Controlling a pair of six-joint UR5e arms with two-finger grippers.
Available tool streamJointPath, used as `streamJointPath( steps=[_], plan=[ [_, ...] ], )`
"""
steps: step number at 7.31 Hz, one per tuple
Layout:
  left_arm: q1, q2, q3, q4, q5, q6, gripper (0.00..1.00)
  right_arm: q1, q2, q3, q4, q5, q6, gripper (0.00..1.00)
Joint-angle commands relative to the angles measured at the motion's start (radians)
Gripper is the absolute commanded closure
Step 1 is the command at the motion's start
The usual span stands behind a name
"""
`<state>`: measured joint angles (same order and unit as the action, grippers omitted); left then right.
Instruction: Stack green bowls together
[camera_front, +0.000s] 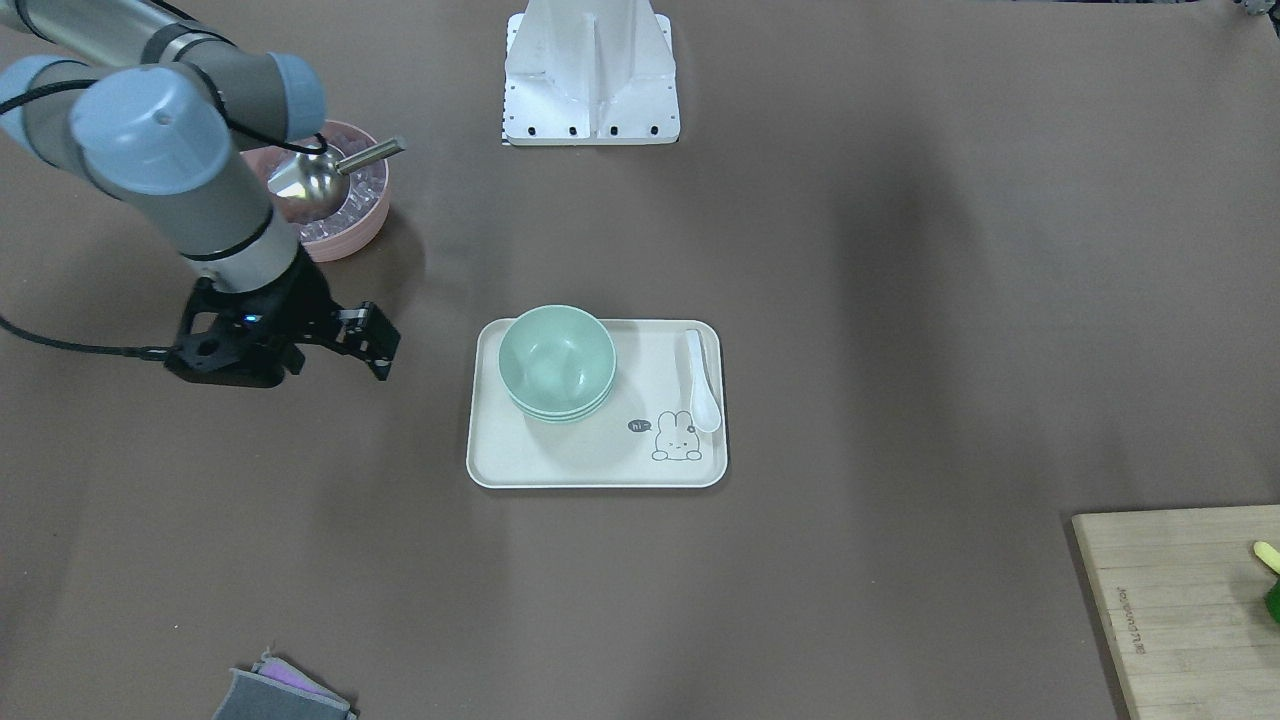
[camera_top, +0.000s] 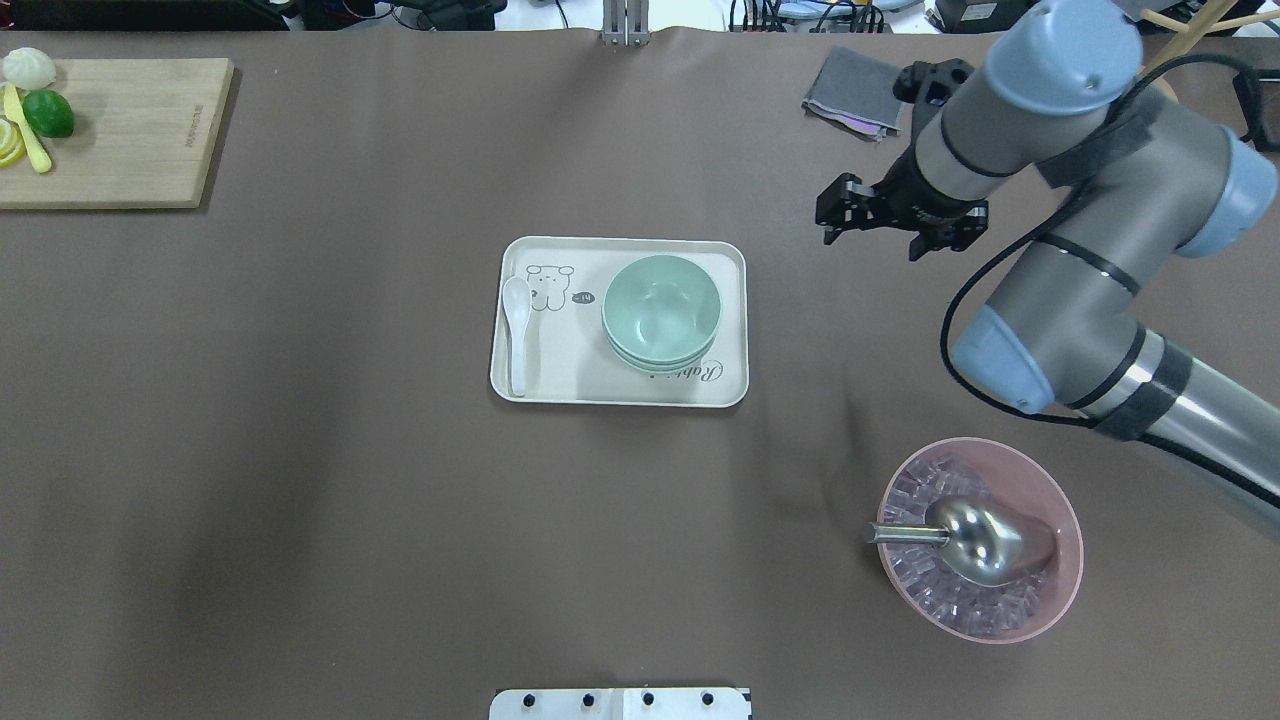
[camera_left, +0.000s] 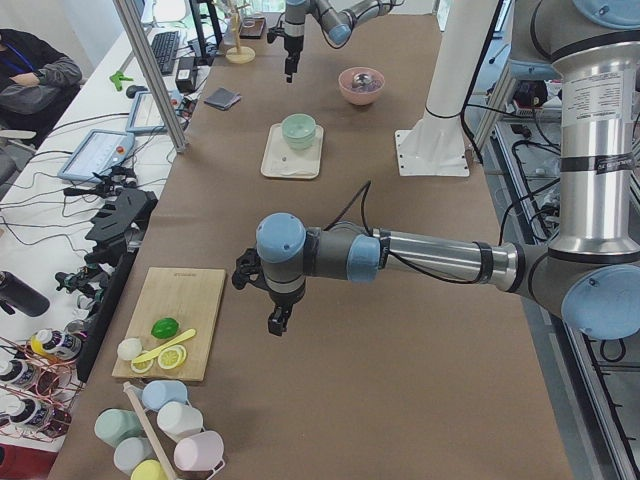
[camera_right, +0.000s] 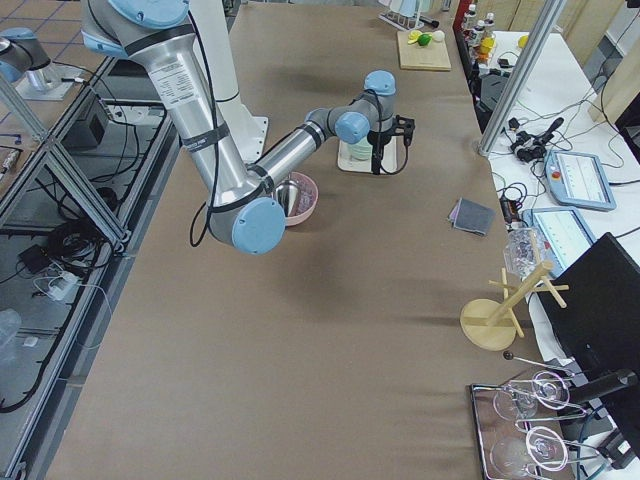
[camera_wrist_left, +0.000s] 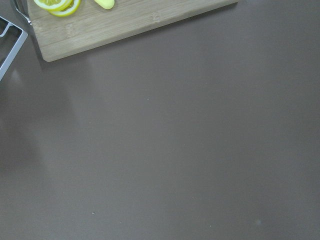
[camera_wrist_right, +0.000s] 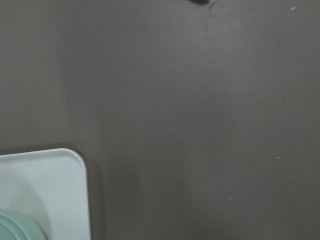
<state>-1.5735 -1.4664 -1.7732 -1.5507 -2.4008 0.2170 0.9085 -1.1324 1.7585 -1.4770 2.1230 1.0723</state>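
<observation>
Nesting in one stack on the tray (camera_top: 560, 372) at centre frame, the green bowls (camera_top: 660, 310) lie left of the nearer right gripper (camera_top: 872, 238), its fingers spread and empty; the left gripper (camera_left: 277, 320) is farther off, and I cannot tell how its fingers stand.

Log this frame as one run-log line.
bowls: stacked on tray | right gripper: open, empty, off tray | left gripper: beside board, state unclear | task: looks done

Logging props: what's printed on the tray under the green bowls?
A line-drawn rabbit and dark speech bubble on the cream tray; clearest in the front-facing view.
</observation>
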Motion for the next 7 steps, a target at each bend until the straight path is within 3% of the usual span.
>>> streamJointPath(
  steps=[1,5,7],
  plan=[
    [-0.055,0.041,0.011,0.003,-0.001,0.008,0.01,0.172,-0.136,0.010,-0.002,0.109,-0.275,0.00],
    [-0.072,0.061,-0.021,-0.014,-0.006,0.012,0.01,0.457,-0.415,-0.014,-0.014,0.146,-0.788,0.00],
    [-0.071,0.060,-0.017,-0.014,-0.006,0.002,0.01,0.565,-0.493,-0.021,-0.090,0.140,-0.980,0.00]
  ],
)
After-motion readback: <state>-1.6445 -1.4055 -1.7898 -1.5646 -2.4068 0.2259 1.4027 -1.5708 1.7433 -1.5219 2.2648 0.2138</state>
